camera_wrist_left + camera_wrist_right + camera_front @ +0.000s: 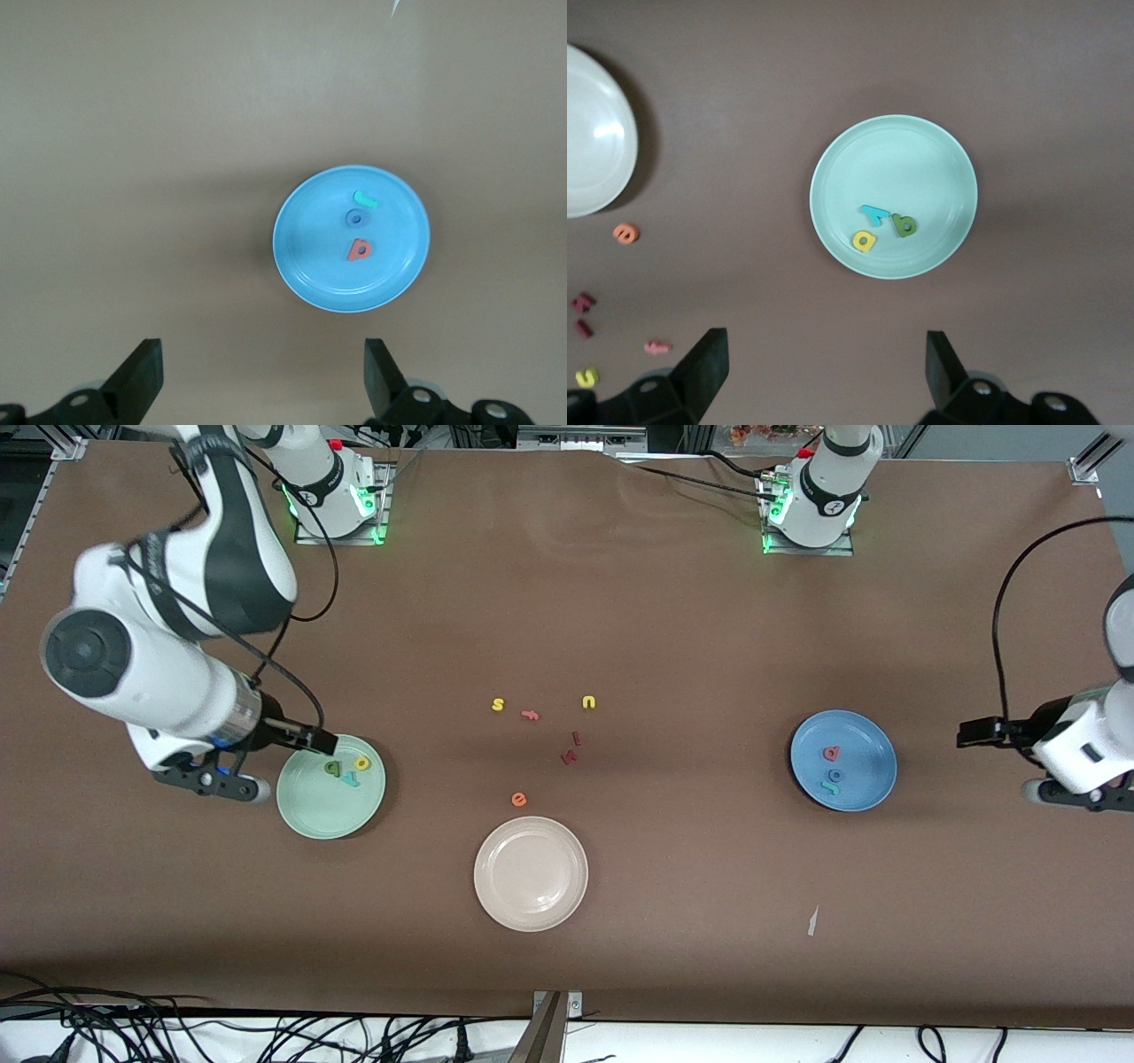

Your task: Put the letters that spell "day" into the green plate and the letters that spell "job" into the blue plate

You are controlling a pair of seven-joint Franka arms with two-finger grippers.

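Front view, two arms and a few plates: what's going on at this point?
Letter sorting, and it looks done. The green plate holds the dark green letter, yellow letter and teal y. The blue plate holds the salmon letter, blue o and teal hook. The right gripper hangs open beside the green plate's rim, holding nothing; the left gripper waits open, off the blue plate toward its own end of the table. The beige plate holds nothing; spare letters lie on the table.
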